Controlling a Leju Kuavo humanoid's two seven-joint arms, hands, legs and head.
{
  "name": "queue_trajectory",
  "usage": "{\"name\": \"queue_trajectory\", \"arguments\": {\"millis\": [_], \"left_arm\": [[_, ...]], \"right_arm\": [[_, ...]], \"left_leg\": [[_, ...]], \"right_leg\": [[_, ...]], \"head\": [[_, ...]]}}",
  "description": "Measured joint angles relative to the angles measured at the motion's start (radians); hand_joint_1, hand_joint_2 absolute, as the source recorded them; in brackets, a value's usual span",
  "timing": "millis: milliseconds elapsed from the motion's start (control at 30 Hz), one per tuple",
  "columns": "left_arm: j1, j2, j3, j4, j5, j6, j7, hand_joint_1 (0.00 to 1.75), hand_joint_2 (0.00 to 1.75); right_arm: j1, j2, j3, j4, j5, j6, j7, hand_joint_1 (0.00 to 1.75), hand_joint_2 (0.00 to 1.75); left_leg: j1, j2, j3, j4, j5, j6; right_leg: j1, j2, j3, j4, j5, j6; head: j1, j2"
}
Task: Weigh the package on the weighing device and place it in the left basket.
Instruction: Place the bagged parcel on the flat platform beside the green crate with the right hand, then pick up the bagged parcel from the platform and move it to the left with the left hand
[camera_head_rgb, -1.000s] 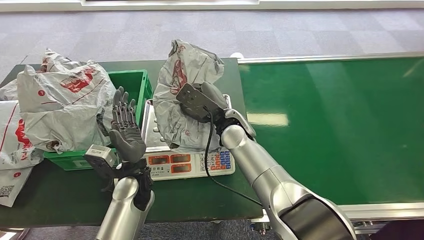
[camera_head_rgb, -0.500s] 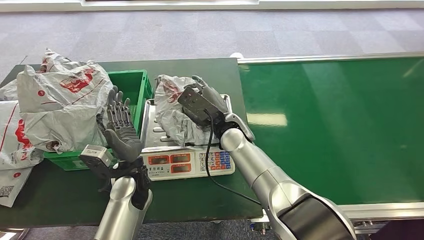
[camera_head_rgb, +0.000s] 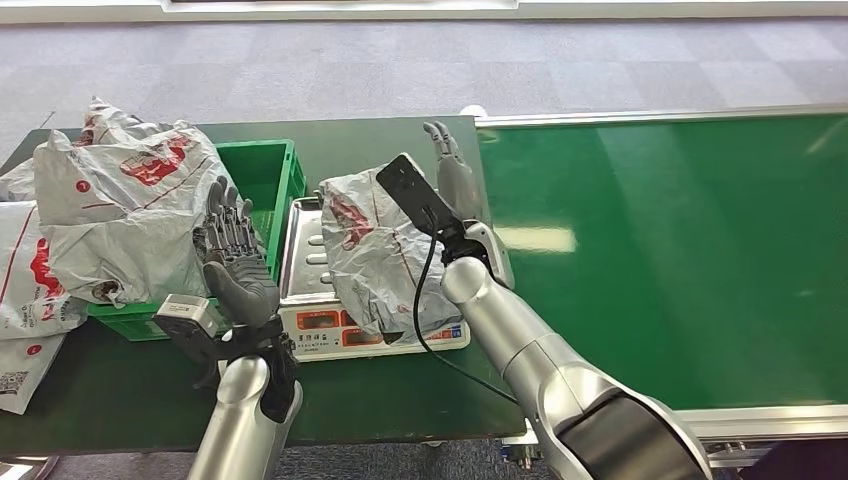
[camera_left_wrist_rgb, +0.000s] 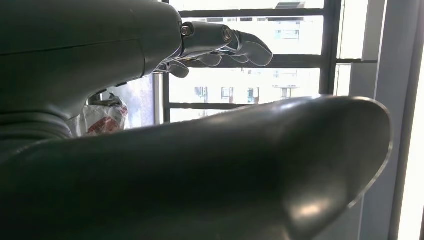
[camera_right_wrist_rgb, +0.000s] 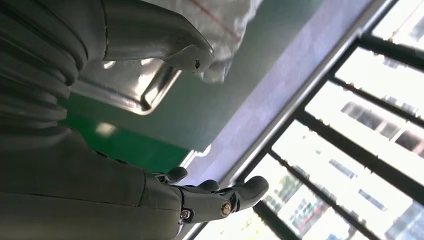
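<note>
your package (camera_head_rgb: 375, 250) lies crumpled on the steel pan of the scale (camera_head_rgb: 300, 235), draping over part of the keypad. your right hand (camera_head_rgb: 452, 180) stands just beside it, fingers straight and apart, gripping nothing. your left hand (camera_head_rgb: 232, 250) is raised between scale and green basket (camera_head_rgb: 270, 165), fingers spread, empty. bagged parcels (camera_head_rgb: 125, 205) overfill the basket.

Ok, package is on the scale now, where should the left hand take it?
Grip the package at its crumpled upper-left bulge, coming from the green basket side. That edge faces the open left hand; the right hand stands open on the far side.
</note>
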Motion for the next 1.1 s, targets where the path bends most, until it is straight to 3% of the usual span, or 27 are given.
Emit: {"name": "queue_trajectory", "arguments": {"millis": [67,167,267,400,500,667,900,1100], "left_arm": [[0.003,0.000,0.000,-0.001,0.000,0.003,0.000,0.00,0.00],[0.004,0.001,0.000,-0.001,0.000,0.008,0.000,0.00,0.00],[0.007,0.002,0.000,0.000,-0.001,0.018,0.000,0.00,0.00],[0.004,0.005,0.000,0.037,-0.047,0.084,0.007,0.00,1.75],[-0.016,0.013,-0.005,0.121,-0.125,0.144,0.045,0.00,1.75],[-0.065,0.035,-0.036,0.240,-0.258,0.176,0.105,0.00,1.75],[-0.126,0.088,-0.158,0.362,-0.685,0.130,0.277,0.00,1.75],[-0.129,0.111,-0.232,0.407,-0.794,0.095,0.312,0.00,1.75]], "right_arm": [[0.017,-0.006,-0.015,-0.047,0.046,-0.064,0.025,0.00,1.75],[0.056,-0.017,-0.047,-0.136,0.083,-0.079,0.038,0.00,1.75],[0.112,-0.022,-0.088,-0.251,0.056,-0.098,-0.044,0.00,1.75],[0.261,-0.014,-0.193,-0.586,0.041,-0.139,-0.264,0.00,1.75],[0.381,-0.008,-0.271,-0.876,0.013,-0.144,-0.358,0.00,1.75],[0.511,-0.005,-0.307,-1.175,-0.011,-0.141,-0.383,0.00,1.75],[0.553,-0.008,-0.323,-1.276,-0.050,-0.138,-0.381,0.00,1.75],[0.560,-0.009,-0.323,-1.283,-0.049,-0.138,-0.381,0.00,1.75]], "left_leg": [[0.000,0.000,0.000,0.000,0.000,0.000],[0.000,0.000,0.000,0.000,0.000,0.000],[0.000,0.000,0.000,0.000,0.000,0.000],[0.000,-0.003,-0.001,0.000,-0.001,0.000],[-0.001,-0.003,-0.002,0.000,-0.002,0.002],[-0.002,0.001,-0.001,0.000,-0.004,0.003],[-0.002,0.002,0.000,0.000,-0.003,0.003],[-0.002,0.002,0.000,0.000,-0.003,0.003]], "right_leg": [[0.000,0.000,0.000,0.000,0.000,0.000],[0.000,0.000,0.000,0.000,0.000,0.000],[0.000,0.000,0.000,0.000,0.000,0.000],[0.000,-0.004,-0.001,-0.001,-0.001,0.000],[-0.001,-0.004,0.000,-0.001,-0.002,0.000],[-0.001,0.000,-0.001,-0.001,-0.002,0.001],[-0.002,0.001,0.000,-0.001,-0.001,0.001],[-0.002,0.001,0.000,-0.001,-0.001,0.001]], "head": [[0.000,0.000],[0.000,0.000],[0.000,0.000],[0.000,0.000],[0.000,0.000],[0.000,0.000],[0.000,0.000],[0.000,0.000]]}}
